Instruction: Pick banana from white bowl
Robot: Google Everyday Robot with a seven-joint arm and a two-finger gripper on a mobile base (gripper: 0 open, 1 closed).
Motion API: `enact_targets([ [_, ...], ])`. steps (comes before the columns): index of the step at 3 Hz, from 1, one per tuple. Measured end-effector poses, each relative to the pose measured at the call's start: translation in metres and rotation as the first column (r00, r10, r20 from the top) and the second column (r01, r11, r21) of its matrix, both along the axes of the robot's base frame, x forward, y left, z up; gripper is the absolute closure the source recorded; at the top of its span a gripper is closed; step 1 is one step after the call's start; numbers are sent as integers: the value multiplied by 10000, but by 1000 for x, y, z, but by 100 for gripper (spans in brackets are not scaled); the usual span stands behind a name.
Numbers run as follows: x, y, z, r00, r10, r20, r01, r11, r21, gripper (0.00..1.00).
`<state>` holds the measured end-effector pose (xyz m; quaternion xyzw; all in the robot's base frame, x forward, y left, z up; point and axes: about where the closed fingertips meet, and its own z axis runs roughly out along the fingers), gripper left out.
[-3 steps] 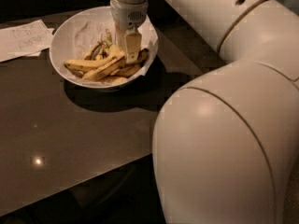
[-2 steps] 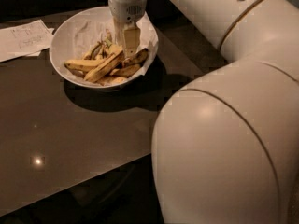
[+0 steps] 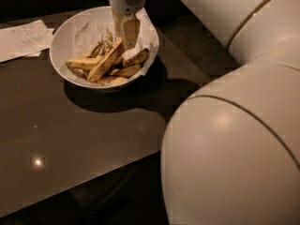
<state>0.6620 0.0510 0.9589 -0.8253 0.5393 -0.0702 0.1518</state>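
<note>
Gripper sat slightly higher than 1.0 s before, over the white bowl; jaws were shut. Banana lay in bowl, upper end by gripper. Paper sheet handwriting illegible.

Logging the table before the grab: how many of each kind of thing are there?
Bananas: 5 plainly visible, piled in bowl
White bowl: 1
Paper sheet: 1
Hand, low over the bananas: 1
Total: 8
</note>
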Motion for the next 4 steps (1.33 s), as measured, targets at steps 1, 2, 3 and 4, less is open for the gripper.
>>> enact_targets([
  [1,-4,-5,26,9972,-243,709,206,9984,524,100],
  [2,-15,-16,43,9912,-588,1189,417,9890,1416,100],
  [3,-13,-18,45,9892,-637,1317,434,9875,1517,100],
  [4,-13,-10,59,9876,-560,1469,332,9876,1532,100],
])
